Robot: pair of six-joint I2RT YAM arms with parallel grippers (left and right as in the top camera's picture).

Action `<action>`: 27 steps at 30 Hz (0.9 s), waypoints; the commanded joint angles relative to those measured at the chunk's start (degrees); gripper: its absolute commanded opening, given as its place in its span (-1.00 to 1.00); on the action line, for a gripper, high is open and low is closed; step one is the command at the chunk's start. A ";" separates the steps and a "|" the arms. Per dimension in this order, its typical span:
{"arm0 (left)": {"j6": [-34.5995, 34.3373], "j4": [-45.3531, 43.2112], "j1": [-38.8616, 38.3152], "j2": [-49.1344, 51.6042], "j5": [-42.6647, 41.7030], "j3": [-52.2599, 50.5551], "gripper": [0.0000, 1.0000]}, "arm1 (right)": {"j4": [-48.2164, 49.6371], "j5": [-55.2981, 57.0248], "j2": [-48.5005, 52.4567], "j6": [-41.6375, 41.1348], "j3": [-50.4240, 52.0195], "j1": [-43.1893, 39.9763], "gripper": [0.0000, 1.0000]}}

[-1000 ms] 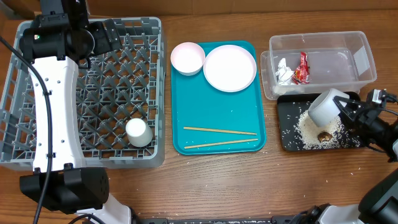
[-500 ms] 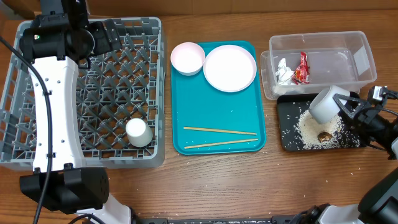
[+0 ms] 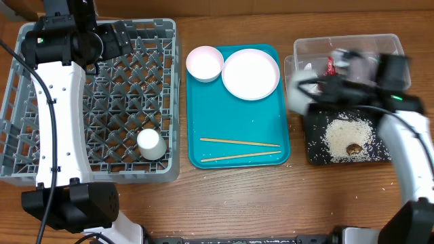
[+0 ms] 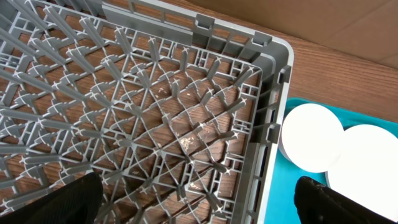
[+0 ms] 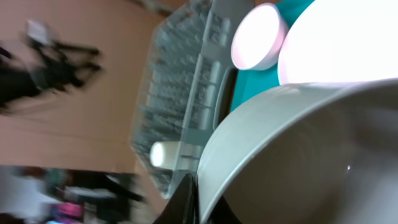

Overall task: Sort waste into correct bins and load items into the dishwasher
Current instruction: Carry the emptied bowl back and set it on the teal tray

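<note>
Wooden desk (image 3: 237, 203), seen from overhead. Grey rack (image 3: 173, 102) at left, white cup (image 3: 151, 144) inside near front right. Left end effector (image 4: 196, 186) over rack's far part, fingers spread wide, empty. Teal tray (image 3: 237, 122) in middle carries pink bowl (image 3: 205, 63), plate (image 3: 250, 74), chopsticks (image 3: 239, 142). Right end effector (image 3: 322, 87), blurred, clamped on rim of grey-green bowl (image 5: 298, 149), above left ends of tub (image 3: 380, 47) and black tray (image 3: 315, 152). Wrapper (image 3: 330, 68) in tub. Rice (image 3: 342, 135) and brown scrap (image 3: 353, 148) on black tray.

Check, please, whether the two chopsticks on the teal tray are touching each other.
Apart: the overhead view shows bare tray between the upper chopstick and the lower chopstick along their whole length.
</note>
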State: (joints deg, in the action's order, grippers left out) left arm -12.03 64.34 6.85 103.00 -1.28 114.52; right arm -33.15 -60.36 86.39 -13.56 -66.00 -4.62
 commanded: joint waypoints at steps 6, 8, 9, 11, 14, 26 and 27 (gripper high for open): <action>-0.63 -0.02 0.26 0.52 0.22 0.02 1.00 | 0.33 49.42 1.22 -6.47 -4.72 29.22 -0.92; -0.63 -0.02 0.26 0.52 0.22 0.02 1.00 | 0.79 53.05 3.80 -6.43 -4.72 32.65 -0.92; -0.63 -0.02 0.24 0.52 0.22 0.02 1.00 | 0.96 53.88 4.98 -6.43 -4.72 33.53 -0.92; -0.63 -0.02 0.26 0.52 0.22 0.02 1.00 | 1.44 54.38 7.93 -6.34 -4.76 34.69 -0.92; -0.63 -0.02 0.24 0.52 0.22 0.02 1.00 | 1.84 54.29 12.24 -6.40 -4.92 35.21 -0.92; -0.63 -0.98 0.26 0.52 0.20 0.02 1.00 | 4.59 50.10 17.77 -6.16 -4.92 35.43 -0.86; -0.63 -0.98 0.26 0.52 0.20 0.02 1.00 | 4.66 49.29 17.77 -6.16 -4.92 35.43 -0.74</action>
State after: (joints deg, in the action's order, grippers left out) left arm -12.03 63.48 6.85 103.00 -1.28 114.52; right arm -29.08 -8.84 104.31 -19.42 -69.45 30.48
